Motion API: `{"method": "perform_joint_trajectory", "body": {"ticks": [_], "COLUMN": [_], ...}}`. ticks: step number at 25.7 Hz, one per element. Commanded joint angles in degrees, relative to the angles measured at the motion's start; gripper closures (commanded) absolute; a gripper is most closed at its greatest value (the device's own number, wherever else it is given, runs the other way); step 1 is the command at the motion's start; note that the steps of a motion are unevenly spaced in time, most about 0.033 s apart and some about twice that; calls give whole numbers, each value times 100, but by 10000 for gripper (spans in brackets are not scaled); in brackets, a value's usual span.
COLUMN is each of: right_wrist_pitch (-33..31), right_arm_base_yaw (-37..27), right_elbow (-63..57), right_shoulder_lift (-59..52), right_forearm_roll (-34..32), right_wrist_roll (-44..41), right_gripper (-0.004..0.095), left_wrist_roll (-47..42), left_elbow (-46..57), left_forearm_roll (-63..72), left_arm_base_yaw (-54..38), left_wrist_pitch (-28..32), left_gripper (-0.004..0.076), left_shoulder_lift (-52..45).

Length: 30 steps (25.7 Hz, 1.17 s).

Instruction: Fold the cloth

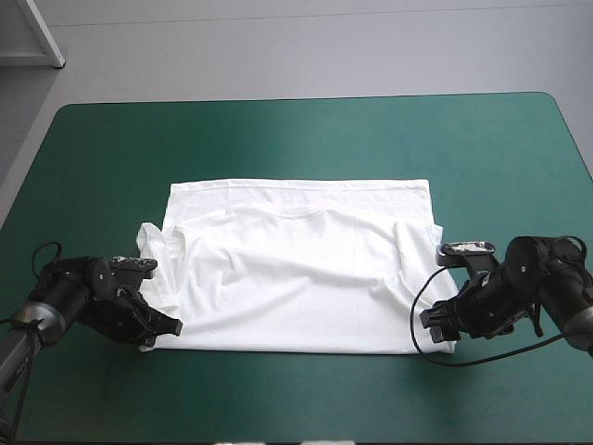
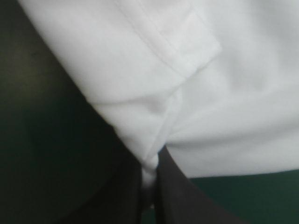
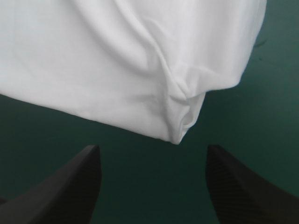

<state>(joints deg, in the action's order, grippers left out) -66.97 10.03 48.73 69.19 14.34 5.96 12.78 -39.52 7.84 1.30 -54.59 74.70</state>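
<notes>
T-shirt (image 1: 301, 269) lies spread flat on the middle of the teal-green cover (image 1: 278, 130), white, with what looks like a second layer across its far part. Left gripper (image 2: 149, 179) sits at the near left corner, its black fingers all but closed with a fold of the cloth pinched between them. Right gripper (image 3: 153, 148) hangs just beside the near right corner, fingers spread wide over bare cover, the corner just ahead of them and not touching
</notes>
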Motion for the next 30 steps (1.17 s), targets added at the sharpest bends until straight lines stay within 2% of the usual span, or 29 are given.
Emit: {"method": "perform_joint_trajectory", "body": {"ticks": [1, 9, 12, 16, 21, 22, 24, 27, 30], "right_wrist_pitch": [241, 924, 1120, 1144, 1216, 1283, 1355, 1301, 1165], "right_arm_base_yaw": [-13, -13, -13, -13, -13, -13, -13, -13, -13], "right_elbow": [-136, -531, -531, -534, -543, -543, -543, -543, -543], "right_shoulder_lift": [-158, 250, 467, 650, 673, 673, 673, 673, 381], "right_forearm_roll": [46, 274, 330, 471, 513, 513, 454, 456, 443], "right_wrist_roll": [2, 230, 331, 450, 503, 503, 533, 628, 628], "right_gripper": [305, 308, 356, 475, 746, 849, 923, 923, 923], "left_wrist_roll": [19, 19, 19, 19, 19, 26, 42, 42, 42], "left_elbow": [-94, -94, -94, -94, -94, -94, -94, -153, -343], "left_forearm_roll": [20, 20, 20, 20, 20, 8, -2, -4, -4], "left_arm_base_yaw": [24, 24, 24, 24, 24, 24, 24, 24, 24], "left_wrist_pitch": [103, 103, 103, 92, 92, 92, 154, 140, -151], "left_gripper": [705, 705, 705, 705, 705, 705, 705, 705, 705], "left_shoulder_lift": [-101, -101, -101, -101, -101, -101, -101, -165, -381]}}
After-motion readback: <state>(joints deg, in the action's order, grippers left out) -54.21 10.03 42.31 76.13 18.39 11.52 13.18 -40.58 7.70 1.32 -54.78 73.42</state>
